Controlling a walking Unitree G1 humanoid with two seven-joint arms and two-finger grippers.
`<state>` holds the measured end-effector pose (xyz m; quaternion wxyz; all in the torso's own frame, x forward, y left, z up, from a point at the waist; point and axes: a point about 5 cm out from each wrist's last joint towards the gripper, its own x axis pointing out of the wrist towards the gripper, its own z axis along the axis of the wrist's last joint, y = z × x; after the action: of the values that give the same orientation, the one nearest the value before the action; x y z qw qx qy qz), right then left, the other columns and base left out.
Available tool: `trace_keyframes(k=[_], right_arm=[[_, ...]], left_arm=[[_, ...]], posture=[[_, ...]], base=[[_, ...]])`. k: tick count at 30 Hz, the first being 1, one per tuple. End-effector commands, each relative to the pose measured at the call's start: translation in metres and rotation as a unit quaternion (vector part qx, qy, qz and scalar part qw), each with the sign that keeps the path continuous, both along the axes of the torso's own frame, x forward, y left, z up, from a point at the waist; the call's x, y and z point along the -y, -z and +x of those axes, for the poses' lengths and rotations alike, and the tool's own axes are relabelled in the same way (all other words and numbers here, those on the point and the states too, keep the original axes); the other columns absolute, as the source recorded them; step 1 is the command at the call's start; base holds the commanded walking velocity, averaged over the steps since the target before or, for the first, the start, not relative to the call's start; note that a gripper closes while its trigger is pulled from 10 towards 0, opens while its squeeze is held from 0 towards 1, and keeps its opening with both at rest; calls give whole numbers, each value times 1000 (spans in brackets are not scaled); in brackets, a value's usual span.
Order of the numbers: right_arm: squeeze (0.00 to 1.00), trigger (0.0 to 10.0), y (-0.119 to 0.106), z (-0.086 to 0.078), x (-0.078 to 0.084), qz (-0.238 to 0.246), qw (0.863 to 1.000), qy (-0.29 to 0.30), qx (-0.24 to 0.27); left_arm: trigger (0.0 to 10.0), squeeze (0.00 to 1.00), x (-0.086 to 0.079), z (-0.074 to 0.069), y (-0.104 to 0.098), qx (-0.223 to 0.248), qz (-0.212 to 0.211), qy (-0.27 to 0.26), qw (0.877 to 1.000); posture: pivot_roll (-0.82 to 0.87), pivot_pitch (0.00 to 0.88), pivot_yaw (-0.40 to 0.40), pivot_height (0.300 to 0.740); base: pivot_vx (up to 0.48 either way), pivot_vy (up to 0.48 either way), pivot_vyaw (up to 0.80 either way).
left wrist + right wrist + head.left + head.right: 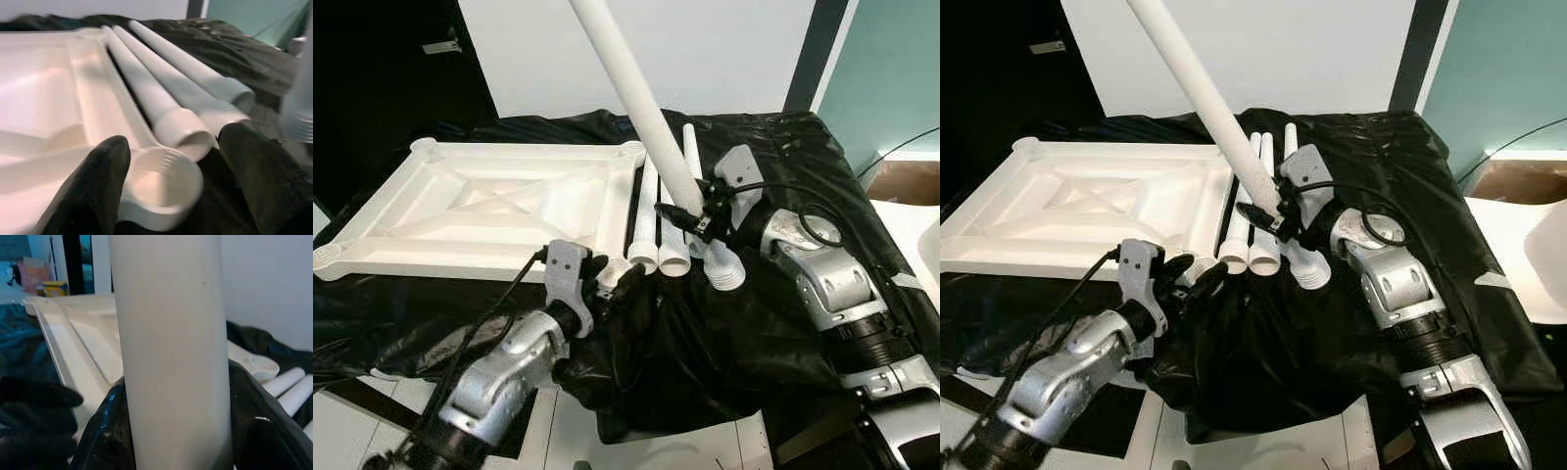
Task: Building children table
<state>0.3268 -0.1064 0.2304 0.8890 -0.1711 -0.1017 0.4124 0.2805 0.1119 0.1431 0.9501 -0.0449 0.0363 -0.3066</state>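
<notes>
Right gripper (pixel 697 217) clenched on tilted white table leg (pixel 636 93); left gripper (pixel 610 284) released, fingers straddling corner socket (pixel 161 188) of upturned tabletop (pixel 480 211); three legs (pixel 661 230) lying beside.

Four legs (pixel 646 103), one tabletop (pixel 489 211)

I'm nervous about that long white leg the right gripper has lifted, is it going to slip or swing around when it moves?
Probably stiff: the lifted leg stays straight along its length. It may swing or lever, since the right gripper clamps it near its lower end, most of it rising above. Its smooth round plastic could twist between the fingers.
</notes>
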Motion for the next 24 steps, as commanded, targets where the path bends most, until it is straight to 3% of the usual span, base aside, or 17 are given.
trace_keyframes(k=[1, 2, 3, 4, 5, 13, 16, 20, 21, 22, 24], right_arm=[[0, 10000, -3, -1, 1, 12, 1000, 2, 1], [0, 10000, -3, -2, 1, 16, 1000, 3, 2], [0, 10000, -4, -2, 1, 19, 1000, 4, 3], [0, 10000, -4, -2, 1, 19, 1000, 4, 3], [0, 10000, -5, -2, 1, 21, 1000, 5, 4], [0, 10000, -6, -4, 1, 28, 1000, 7, 6], [0, 10000, -7, -4, 1, 30, 999, 9, 6], [0, 10000, -7, -5, 0, 33, 999, 10, 6], [0, 10000, -7, -5, -2, 35, 999, 8, 6], [0, 10000, -7, -5, -2, 35, 999, 8, 6], [0, 10000, -7, -6, -3, 36, 999, 6, 7]], left_arm=[[10000, 231, 11, -15, -3, 23, -5, 227, 974], [10000, 329, 6, -11, -1, 26, 17, 221, 975], [10000, 75, 1, -7, 1, 26, 44, 213, 976], [10000, 75, 1, -7, 1, 26, 44, 213, 976], [10000, 0, -4, -3, 4, 25, 68, 208, 975], [10000, 0, -22, -3, 11, -14, 119, 256, 959], [10000, 0, -26, 0, 10, -7, 133, 255, 958], [10000, 0, -26, 10, 6, 16, 135, 231, 964], [10000, 0, -28, 22, 7, 26, 155, 202, 967], [10000, 0, -28, 22, 7, 26, 155, 202, 967], [10000, 0, -32, 30, 16, 14, 196, 181, 964]], posture=[[35, 0, 67, 740], [35, 0, 70, 740], [35, 0, 71, 740], [35, 0, 71, 740], [35, 0, 71, 740], [30, 0, 75, 740], [30, 0, 77, 740], [30, 0, 79, 740], [31, 0, 79, 740], [31, 0, 79, 740], [32, 0, 78, 740]], base=[[0, 0, 0], [0, 0, 0], [0, 0, 0], [0, 0, 0], [0, 0, 0], [0, 0, 0], [0, 0, 0], [0, 0, 0], [0, 0, 0], [0, 0, 0], [0, 0, 0]])
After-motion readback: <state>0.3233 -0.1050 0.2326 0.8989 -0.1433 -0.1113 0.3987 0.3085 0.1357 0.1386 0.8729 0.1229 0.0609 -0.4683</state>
